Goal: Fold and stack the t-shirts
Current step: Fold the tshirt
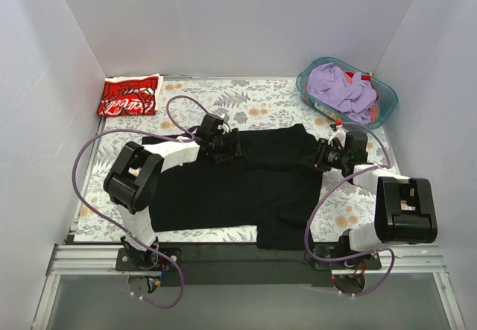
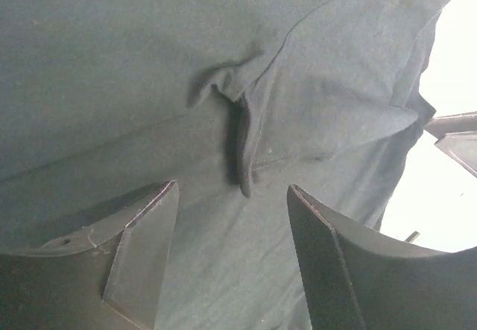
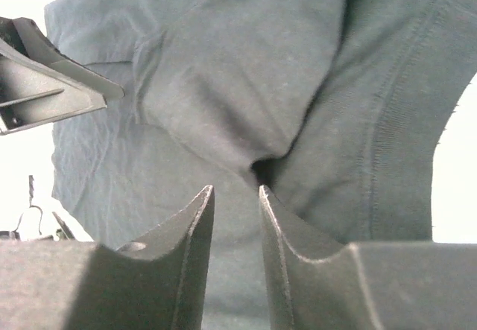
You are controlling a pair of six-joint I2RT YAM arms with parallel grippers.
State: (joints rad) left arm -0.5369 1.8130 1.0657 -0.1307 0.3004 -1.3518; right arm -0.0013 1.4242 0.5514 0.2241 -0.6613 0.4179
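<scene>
Plain white walls (image 1: 238, 17) close in the space at the back and on both sides, evenly and brightly lit without hard shadows. The tabletop (image 1: 253, 103) wears a pale cover printed with grey leaves and orange flowers. An aluminium rail (image 1: 82, 259) runs along its near edge, above a grey surface (image 1: 246, 308).

Overhead view was evenly, softly lit and sharp, with faint shadows only. The large black cloth t-shirt (image 1: 246, 181) read near featureless. Both wrist views blew out white beyond the cloth; the near black plastic fingers (image 2: 141, 270) were soft.
</scene>
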